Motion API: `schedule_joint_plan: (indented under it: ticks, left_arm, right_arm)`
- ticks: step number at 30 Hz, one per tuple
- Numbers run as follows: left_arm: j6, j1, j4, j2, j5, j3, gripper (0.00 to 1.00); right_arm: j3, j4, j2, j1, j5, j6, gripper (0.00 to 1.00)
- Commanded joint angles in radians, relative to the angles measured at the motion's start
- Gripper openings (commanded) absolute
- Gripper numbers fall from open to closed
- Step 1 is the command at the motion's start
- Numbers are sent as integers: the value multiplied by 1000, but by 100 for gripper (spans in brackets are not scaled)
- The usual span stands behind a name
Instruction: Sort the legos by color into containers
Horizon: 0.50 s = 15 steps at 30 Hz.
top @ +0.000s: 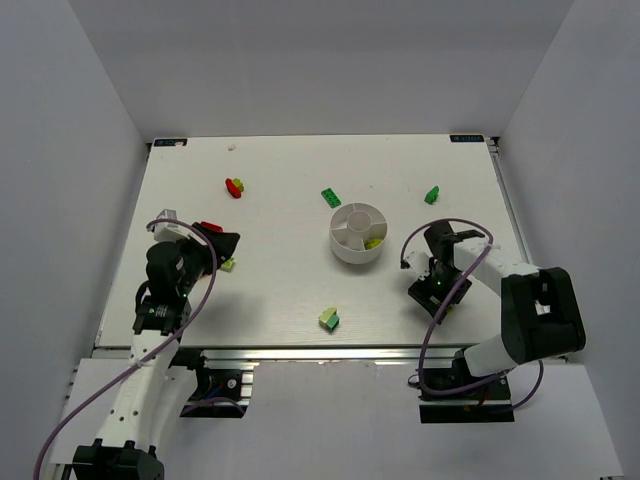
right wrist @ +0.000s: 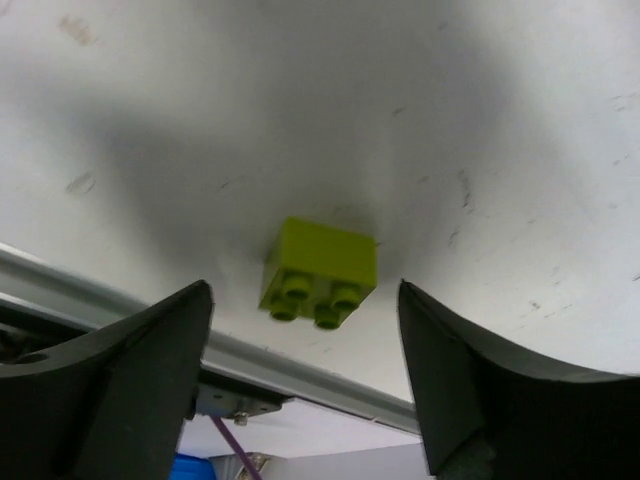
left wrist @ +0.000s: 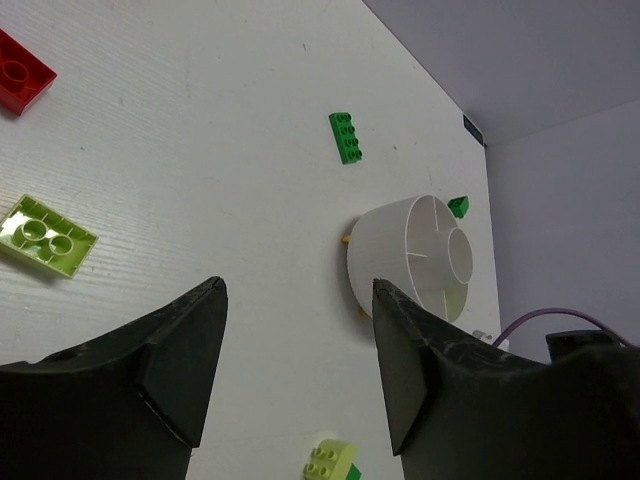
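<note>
At the near edge of the table (top: pixel 280 290), the right gripper (right wrist: pixel 303 300) has its jaws spread wide and holds nothing. A lime brick (right wrist: pixel 320 272) lies on the surface between them, not yet gripped. The left gripper (left wrist: pixel 298 300) is also spread and empty, near a lime plate (left wrist: pixel 47 235) and a red brick (left wrist: pixel 20 72). In the divided dish (top: pixel 357 258), one wedge holds something yellow-green; the other wedges look bare. Judgement: early stage. Dark green bricks (top: pixel 331 197) and a pale green piece (top: pixel 327 318) lie loose, so most sorting remains.
</note>
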Motion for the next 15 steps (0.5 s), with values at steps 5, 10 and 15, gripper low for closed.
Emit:
schedule_joint_plan:
  ticks: [5, 10, 15]
  left_arm:
    - [4, -3, -9, -26, -10, 0, 70]
    - [3, -3, -9, -29, -11, 0, 70]
    - [1, -3, -3, -33, -8, -7, 70]
  right_arm:
    - [-18, 106, 17, 5, 26, 49, 54]
    - [-11, 109, -23, 5, 0, 52, 18]
    - [72, 114, -124, 6, -135, 37, 0]
